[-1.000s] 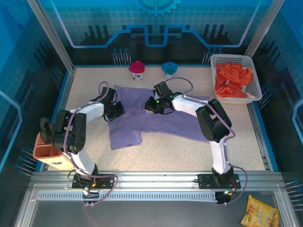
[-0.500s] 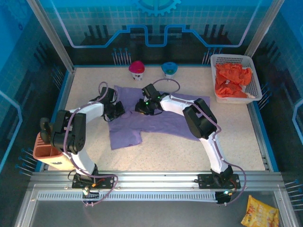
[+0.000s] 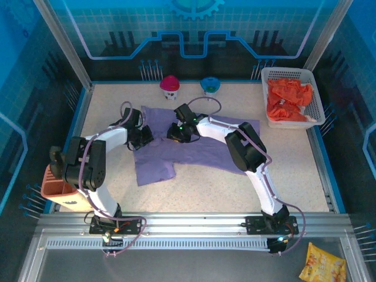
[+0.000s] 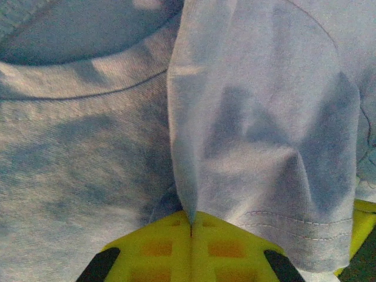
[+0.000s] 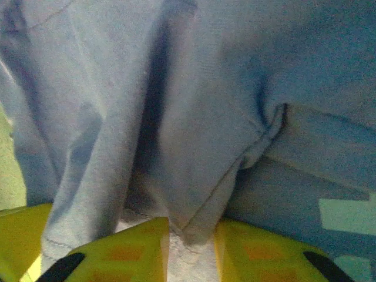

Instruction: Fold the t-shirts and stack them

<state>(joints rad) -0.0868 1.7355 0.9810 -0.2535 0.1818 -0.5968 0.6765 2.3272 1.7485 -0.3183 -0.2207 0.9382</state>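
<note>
A large lavender t-shirt lies partly bunched in the middle of the table. My left gripper is at its left edge, and in the left wrist view the yellow fingers are pressed together on a thin fold of the lavender t-shirt; left gripper. My right gripper sits near the shirt's top centre. Its jaws stand slightly apart with a thick fold of lavender t-shirt between them, not yet pinched. Orange-red t-shirts are heaped in the basket at the back right.
The white lattice basket stands at the back right corner. A pink-red object and a blue bowl-like object stand just behind the shirt. An orange container is off the table's left edge, a yellow snack bag at bottom right.
My right gripper has moved left across the shirt, coming down to the cloth. The left gripper has hardly moved and stays shut.
</note>
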